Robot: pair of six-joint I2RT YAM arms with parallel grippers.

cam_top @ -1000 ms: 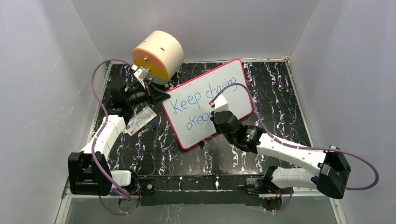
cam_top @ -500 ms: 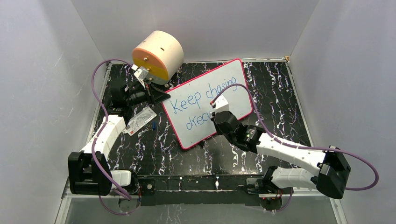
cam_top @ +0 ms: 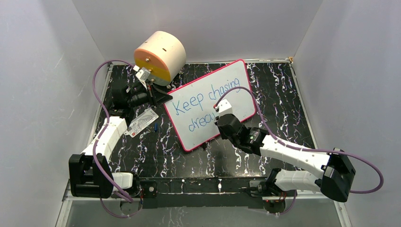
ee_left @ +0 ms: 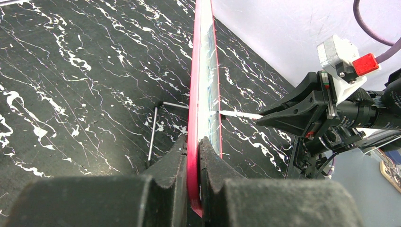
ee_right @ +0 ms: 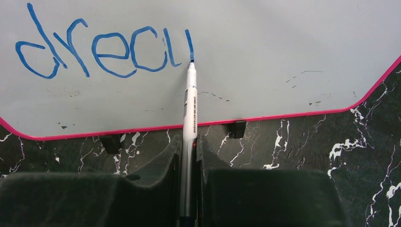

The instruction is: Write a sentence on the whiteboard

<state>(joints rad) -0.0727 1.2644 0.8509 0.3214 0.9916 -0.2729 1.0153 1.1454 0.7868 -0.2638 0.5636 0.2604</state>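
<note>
While the left gripper [ee_left: 193, 156] pinched the whiteboard [cam_top: 210, 104] at its far-left corner, the board stood tilted at the far middle of the table [cam_top: 283, 104]. The right gripper [ee_right: 188, 156] clamped a marker [ee_right: 190, 104], its tip touching the sentence [ee_right: 112, 56] on the second line.

Left gripper [ee_left: 193, 142] is clamped on the pink edge of the whiteboard [ee_left: 204, 71], which is seen edge-on and upright. The right gripper [ee_left: 272, 113] pinches a marker [ee_left: 239, 114], tip touching the board face. A wire stand [ee_left: 152, 132] sits behind the board on the black marbled table [ee_left: 71, 71].
</note>
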